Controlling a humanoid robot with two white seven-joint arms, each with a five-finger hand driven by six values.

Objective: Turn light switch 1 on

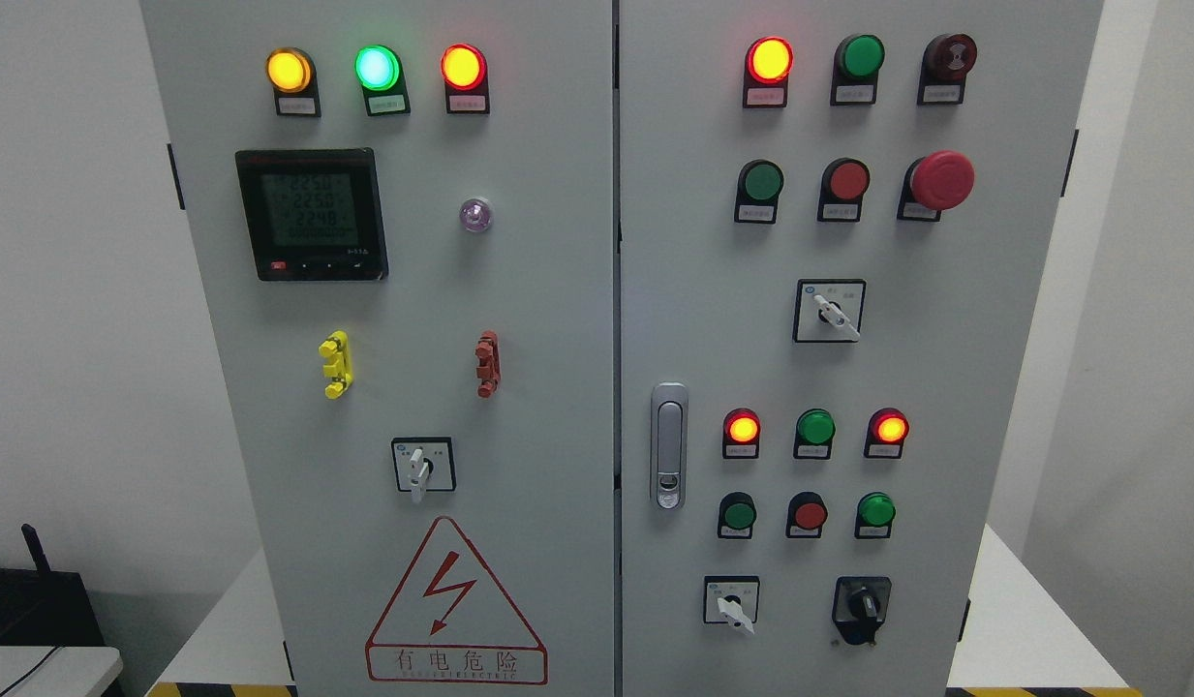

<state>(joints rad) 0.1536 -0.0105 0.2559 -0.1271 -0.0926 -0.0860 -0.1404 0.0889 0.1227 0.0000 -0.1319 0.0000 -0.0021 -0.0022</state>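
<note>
Cabinet [597,290] fills the frame, two grey doors; lower right, a white rotary selector switch [731,602] points its lever down-right beside a black knob [861,608]. Neither robot hand is in view, so their state can't be told.

Industrial test or training room, by the look of it. A grey two-door electrical cabinet [597,387] fills the view. Left door carries lit amber, green and red lamps [376,68], a digital meter [311,215] showing readings, a rotary switch [422,465] and a red lightning warning triangle [456,605] with Chinese characters. Right door holds rows of green and red push buttons [761,182], a red mushroom stop button [940,180], more rotary switches and a metal door handle [668,445]. Plain white walls [74,290] behind. Yellow-black hazard tape [219,689] at the base.
</note>
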